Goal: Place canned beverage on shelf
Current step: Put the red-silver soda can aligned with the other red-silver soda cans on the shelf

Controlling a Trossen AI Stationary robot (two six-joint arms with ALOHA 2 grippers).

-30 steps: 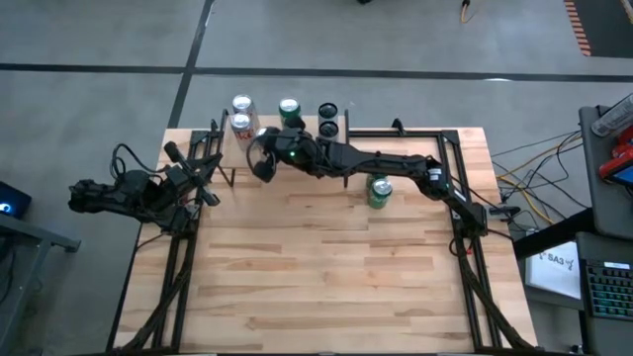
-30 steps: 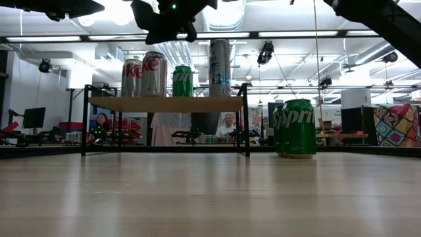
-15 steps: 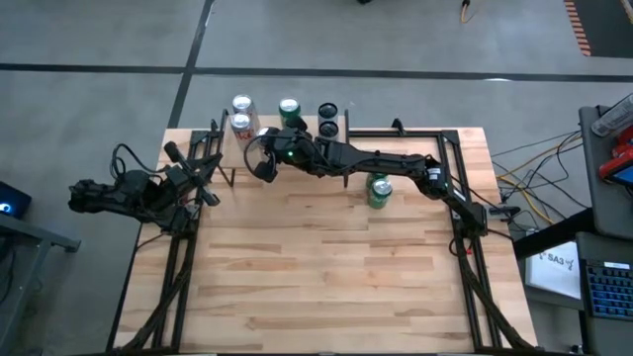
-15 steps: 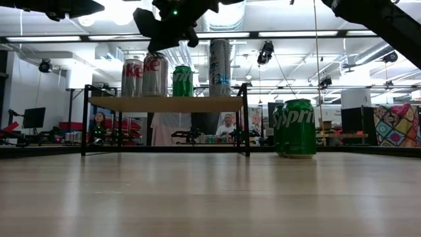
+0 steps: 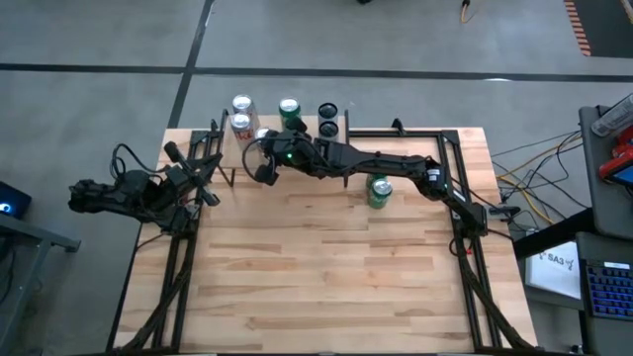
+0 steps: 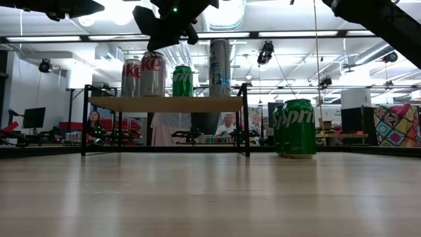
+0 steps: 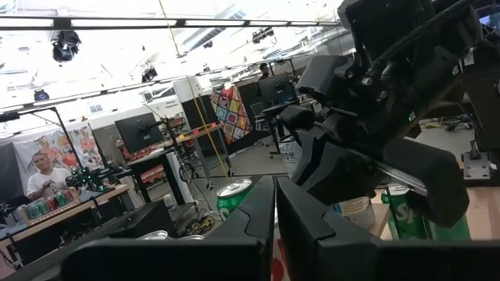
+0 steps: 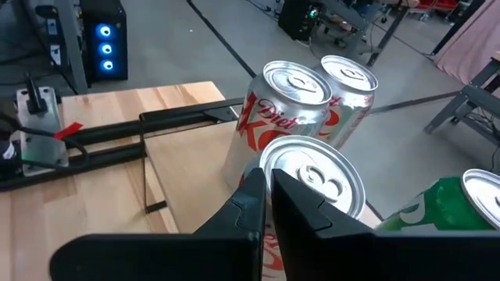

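Black right tool [image 5: 259, 166]: clenched, empty, lowered slightly toward the near silver can [image 8: 312, 178] just beneath it, which now stands free on the shelf [image 6: 164, 103]. Judged: that placement is done.
Beyond the tool, on the shelf: silver cans, three; shelf green can [image 6: 182, 80], one; dark-topped cans [image 5: 327, 109], two.
Well behind the tool, on the table [image 5: 326, 267]: table green cans [image 5: 379, 191], two, unplaced.
Left tool [image 7: 275, 183]: clenched, parked far aside.

This was a robotics lab or workshop. Beyond the wooden tabletop [image 5: 326, 267] stood benches with monitors [image 7: 139, 133], a computer tower [image 8: 101, 35] with blue lights, and loose cables [image 5: 539, 158] on the grey concrete floor [image 5: 99, 59]. Strip lights [image 6: 289, 33] and ducts ran across the open ceiling.
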